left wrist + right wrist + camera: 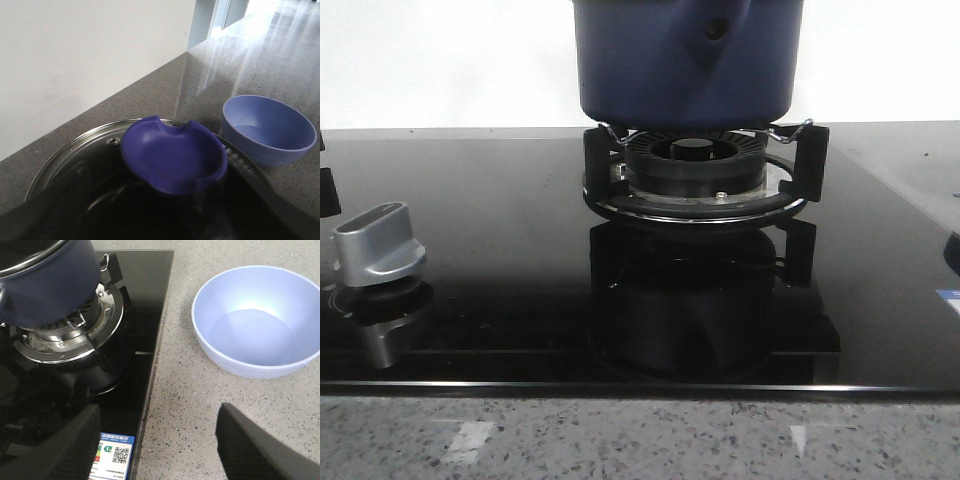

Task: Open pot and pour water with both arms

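Sitting on the prongs of the black burner ring (695,175), directly above it: the pot (685,60), dark blue and level, handle stub with its small hole facing the front camera. Probably left there as a steady base until an arm takes it. From the right wrist view, steel rim bare and no cover on top, so judged already opened.

Over the grey counter, off to the burner's bowl side: the glass lid (75,150) with its steel edge and blue lid knob (172,155), close under the left gripper (165,210). Dark fingers blurred on either side of that knob; cannot tell whether clamped on it or merely straddling it, nor whether the lid hangs or lies flat.

Spread wide and carrying nothing: the right gripper (160,412), hovering above the cooktop's edge, between burner and pale blue bowl (257,320). Likely poised for the pot handle, with the bowl parked beside the burner to keep the pour short.

Cut off at the front view's upper border: the pot's rim and mouth. Interior too dark to show any water. Silver stove dial (380,245) well to the burner's left; bowl absent from that view.
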Controlling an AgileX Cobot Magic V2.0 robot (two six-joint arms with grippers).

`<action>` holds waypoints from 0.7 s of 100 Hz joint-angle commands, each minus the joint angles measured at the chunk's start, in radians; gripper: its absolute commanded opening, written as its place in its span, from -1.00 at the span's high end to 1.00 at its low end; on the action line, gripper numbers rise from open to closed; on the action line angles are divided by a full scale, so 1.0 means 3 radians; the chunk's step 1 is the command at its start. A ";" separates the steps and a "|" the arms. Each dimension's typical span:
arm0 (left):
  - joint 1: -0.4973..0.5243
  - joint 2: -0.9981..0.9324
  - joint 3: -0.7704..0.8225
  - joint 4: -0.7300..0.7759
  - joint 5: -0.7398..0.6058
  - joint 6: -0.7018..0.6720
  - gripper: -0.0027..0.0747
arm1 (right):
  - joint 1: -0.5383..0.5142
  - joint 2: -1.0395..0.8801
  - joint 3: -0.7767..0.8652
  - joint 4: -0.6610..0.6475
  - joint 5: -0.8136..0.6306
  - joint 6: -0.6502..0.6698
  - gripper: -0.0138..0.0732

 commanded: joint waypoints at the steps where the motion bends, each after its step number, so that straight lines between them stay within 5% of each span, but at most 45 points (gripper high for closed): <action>1: -0.0046 -0.0073 -0.0189 -0.0193 0.0128 0.0005 -0.42 | -0.0005 0.0044 -0.0118 -0.0014 -0.0194 -0.0039 -0.35; 47: -0.0161 0.0110 -0.0234 -0.0195 0.0002 0.0120 -0.40 | -0.0005 0.0044 -0.0118 -0.0014 -0.0194 -0.0039 -0.35; 70: -0.0161 0.0110 -0.0234 -0.0195 -0.0023 0.0134 -0.02 | -0.0005 0.0044 -0.0118 -0.0014 -0.0194 -0.0039 -0.35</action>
